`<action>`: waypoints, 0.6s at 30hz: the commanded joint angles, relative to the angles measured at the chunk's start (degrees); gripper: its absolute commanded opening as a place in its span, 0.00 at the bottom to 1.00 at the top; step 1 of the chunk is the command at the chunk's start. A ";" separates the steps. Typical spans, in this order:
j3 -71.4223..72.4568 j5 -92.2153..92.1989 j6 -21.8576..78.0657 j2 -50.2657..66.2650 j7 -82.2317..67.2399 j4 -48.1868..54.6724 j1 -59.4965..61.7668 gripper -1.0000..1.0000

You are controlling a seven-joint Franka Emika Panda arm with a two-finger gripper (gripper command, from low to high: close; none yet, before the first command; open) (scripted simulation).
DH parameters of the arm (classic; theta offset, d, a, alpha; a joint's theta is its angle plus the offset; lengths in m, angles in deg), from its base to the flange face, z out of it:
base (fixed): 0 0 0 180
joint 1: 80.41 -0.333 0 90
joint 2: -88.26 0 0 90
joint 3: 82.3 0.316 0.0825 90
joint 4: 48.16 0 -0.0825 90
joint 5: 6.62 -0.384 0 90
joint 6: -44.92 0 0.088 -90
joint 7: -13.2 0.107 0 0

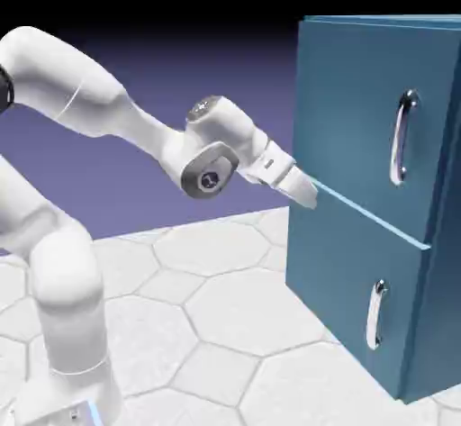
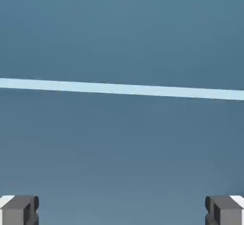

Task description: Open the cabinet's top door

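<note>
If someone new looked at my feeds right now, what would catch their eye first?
Most likely the tall teal-blue cabinet filling the exterior view's right side, with a shiny curved silver handle on its top door and a shorter one on the lower door. Next, the white arm reaching toward it from the left. In the hand view, a pale blue strip crosses the blue panels above the wide-open, empty jaws.
</note>
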State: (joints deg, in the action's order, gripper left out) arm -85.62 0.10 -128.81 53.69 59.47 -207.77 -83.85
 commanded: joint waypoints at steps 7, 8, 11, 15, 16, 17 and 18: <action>-8.62 17.45 0.72 -4.97 9.89 3.59 -7.12 0.50; -9.85 19.94 0.82 -5.68 11.31 4.11 -8.14 0.50; -13.54 27.42 1.13 -7.80 15.54 5.65 -11.19 0.50; -18.46 37.39 1.54 -10.64 21.20 7.70 -15.26 0.50; -19.69 39.88 1.64 -11.35 22.61 8.21 -16.28 0.50; -20.92 42.37 1.75 -12.06 24.02 8.72 -17.30 0.50; -22.15 44.86 1.85 -12.77 25.44 9.24 -18.32 0.50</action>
State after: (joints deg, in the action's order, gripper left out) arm -107.77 44.96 -126.96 40.92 84.91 -198.54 -102.16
